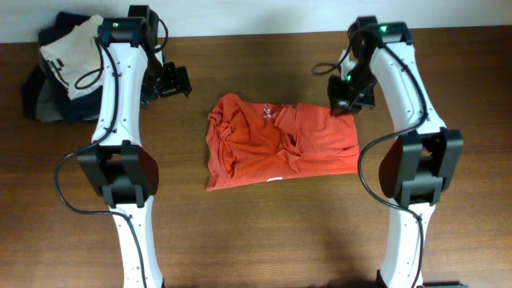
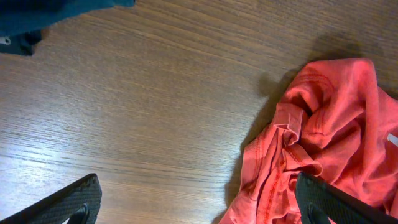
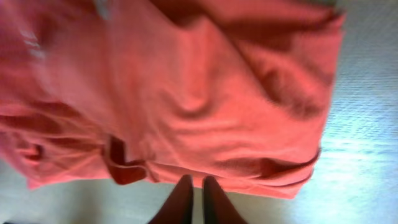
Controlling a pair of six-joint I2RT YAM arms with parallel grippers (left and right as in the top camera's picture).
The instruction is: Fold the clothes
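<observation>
The red-orange t-shirt (image 1: 280, 144) lies crumpled and partly folded on the middle of the wooden table, with a bit of white print showing near its top. My left gripper (image 1: 176, 82) is open and empty, hovering left of the shirt; in the left wrist view its fingers (image 2: 198, 190) straddle bare wood and the shirt's bunched left edge (image 2: 329, 137). My right gripper (image 1: 340, 106) is at the shirt's far right corner. In the right wrist view its fingers (image 3: 198, 182) are pressed together, tips hovering over the shirt's hem (image 3: 186, 81). No cloth shows between them.
A pile of other garments (image 1: 60, 64), cream on top of navy and grey, sits at the far left corner. Its navy edge shows in the left wrist view (image 2: 37, 15). The table's far edge (image 1: 256, 34) runs behind both arms.
</observation>
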